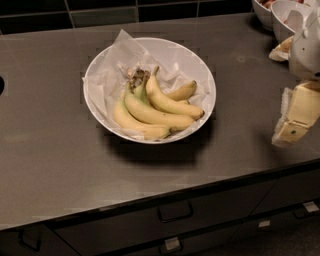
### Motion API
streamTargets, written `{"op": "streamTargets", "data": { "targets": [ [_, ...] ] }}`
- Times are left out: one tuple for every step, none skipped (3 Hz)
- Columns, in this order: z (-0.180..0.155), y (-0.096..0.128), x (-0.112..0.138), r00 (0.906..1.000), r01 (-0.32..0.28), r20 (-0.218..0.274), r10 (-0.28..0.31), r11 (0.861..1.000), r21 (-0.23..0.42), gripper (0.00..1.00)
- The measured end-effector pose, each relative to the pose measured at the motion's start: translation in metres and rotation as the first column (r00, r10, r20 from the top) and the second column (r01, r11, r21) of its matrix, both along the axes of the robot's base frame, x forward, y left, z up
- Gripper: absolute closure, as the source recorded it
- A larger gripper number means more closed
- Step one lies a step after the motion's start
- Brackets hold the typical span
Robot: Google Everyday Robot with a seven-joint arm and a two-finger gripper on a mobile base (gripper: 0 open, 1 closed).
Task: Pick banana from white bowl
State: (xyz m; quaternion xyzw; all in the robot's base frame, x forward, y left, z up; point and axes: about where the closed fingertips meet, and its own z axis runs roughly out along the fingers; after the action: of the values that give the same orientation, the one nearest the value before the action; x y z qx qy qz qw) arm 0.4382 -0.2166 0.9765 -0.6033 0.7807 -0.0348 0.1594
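A wide, shallow white bowl [200, 70] lined with crumpled white paper sits in the middle of the dark grey counter. A bunch of several yellow bananas [155, 112] lies in it, stems joined toward the back left, tips pointing right. My gripper [295, 117] hangs at the right edge of the view, well to the right of the bowl and apart from it, above the counter's right part. It holds nothing that I can see.
Smaller, deeper white bowls [285, 17] stand at the back right corner with other items in them. The counter's front edge [150, 197] runs across the lower view with drawers and handles [175, 212] below. A dark tiled wall [100, 12] runs behind.
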Motion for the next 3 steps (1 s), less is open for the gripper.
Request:
{"op": "streamTargets", "data": {
  "targets": [
    [0.000, 0.000, 0.000, 1.0000, 0.000, 0.000, 0.000, 1.000, 0.000, 0.00],
    [0.001, 0.007, 0.001, 0.9999, -0.016, 0.005, 0.016, 1.000, 0.006, 0.00],
    [0.000, 0.024, 0.004, 0.9985, -0.053, 0.014, 0.052, 0.998, 0.046, 0.00]
  ]
}}
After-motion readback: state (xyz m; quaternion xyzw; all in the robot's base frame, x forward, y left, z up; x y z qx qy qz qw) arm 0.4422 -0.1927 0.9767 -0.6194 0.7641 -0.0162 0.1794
